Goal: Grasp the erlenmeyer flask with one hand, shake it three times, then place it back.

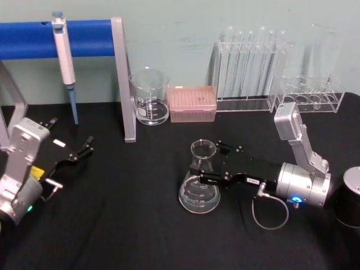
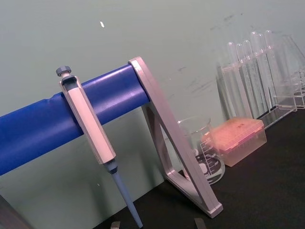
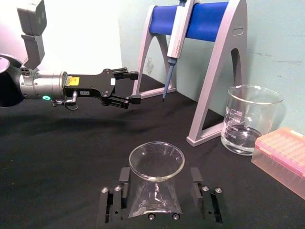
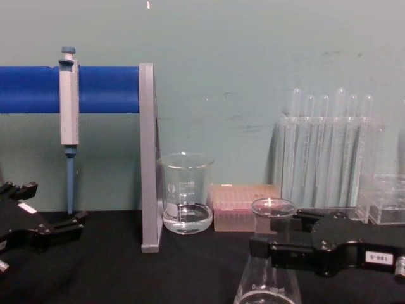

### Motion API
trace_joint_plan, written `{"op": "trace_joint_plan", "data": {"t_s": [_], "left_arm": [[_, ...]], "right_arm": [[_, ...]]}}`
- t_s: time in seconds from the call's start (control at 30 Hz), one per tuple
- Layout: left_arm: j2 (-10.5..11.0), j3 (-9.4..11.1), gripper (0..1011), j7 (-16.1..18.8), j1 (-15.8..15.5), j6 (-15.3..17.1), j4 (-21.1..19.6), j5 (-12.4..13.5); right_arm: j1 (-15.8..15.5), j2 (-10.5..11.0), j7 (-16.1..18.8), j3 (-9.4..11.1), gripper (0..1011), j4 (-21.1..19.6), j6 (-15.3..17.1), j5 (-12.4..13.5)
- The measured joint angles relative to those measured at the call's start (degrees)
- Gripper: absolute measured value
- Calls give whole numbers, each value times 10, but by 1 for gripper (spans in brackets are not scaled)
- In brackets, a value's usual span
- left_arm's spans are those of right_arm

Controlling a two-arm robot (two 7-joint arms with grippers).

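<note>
Right of centre on the black table [image 1: 140,236], the erlenmeyer flask [image 1: 198,194] stands upright on its wide base, nearer the robot than the glass beaker [image 1: 150,97] and the pink tip box [image 1: 192,103] at the back wall. The right gripper [image 1: 205,158] reaches in level from the right, and its two flat fingers [image 3: 124,177] straddle the flask's neck just below the flared rim, one on each side. Seen from the right wrist, the jaws stand parted wider than the neck, with a narrow strip of black cloth visible on either side; the pads seem to be clear of the glass, though the transparent wall makes contact hard to rule out. From the chest, the same gripper carries a small white label [image 4: 378,258] and crosses in front of the neck at about mid-height. The left gripper [image 3: 134,88] is held above the table's left edge, fingers spread and holding nothing, near the blue stand [image 1: 62,38] with its hanging pipette [image 1: 64,53]. Test tubes [image 1: 247,67] stand in a clear rack behind the right arm.
</note>
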Motion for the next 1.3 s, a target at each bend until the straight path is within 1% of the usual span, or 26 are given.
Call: {"op": "trace_joint_plan", "data": {"t_s": [0.03,0.1,0.13,0.2,0.23,0.27,0.3,0.33,0.43,1.03,1.1,1.13,1.17,1.2,1.23,1.27,1.3], "left_arm": [[0,0,1001,0,0,0,0,0],[0,0,1001,0,0,0,0,0],[0,0,1001,0,0,0,0,0],[0,0,1001,0,0,0,0,0],[0,0,1001,0,0,0,0,0],[0,0,1001,0,0,0,0,0],[0,0,1001,0,0,0,0,0],[0,0,1001,0,0,0,0,0],[0,0,1001,0,0,0,0,0],[0,0,1001,0,0,0,0,0],[0,0,1001,0,0,0,0,0],[0,0,1001,0,0,0,0,0],[0,0,1001,0,0,0,0,0],[0,0,1001,0,0,0,0,0],[0,0,1001,0,0,0,0,0],[0,0,1001,0,0,0,0,0],[0,0,1001,0,0,0,0,0]], "right_arm": [[0,0,0,0,763,0,0,0],[0,0,0,0,744,0,0,0],[0,0,0,0,669,0,0,0],[0,0,0,0,651,0,0,0],[0,0,0,0,607,0,0,0],[0,0,0,0,593,0,0,0],[0,0,0,0,536,0,0,0],[0,0,0,0,507,0,0,0],[0,0,0,0,450,0,0,0],[0,0,0,0,449,0,0,0],[-3,0,-8,3,450,-3,4,1],[-7,0,-18,8,449,-7,9,2],[-7,0,-18,8,449,-7,9,2],[-12,0,-33,14,450,-15,12,2],[-15,0,-38,17,449,-18,14,3],[-20,0,-53,24,450,-27,16,4],[-23,0,-60,28,449,-32,17,4]]}}
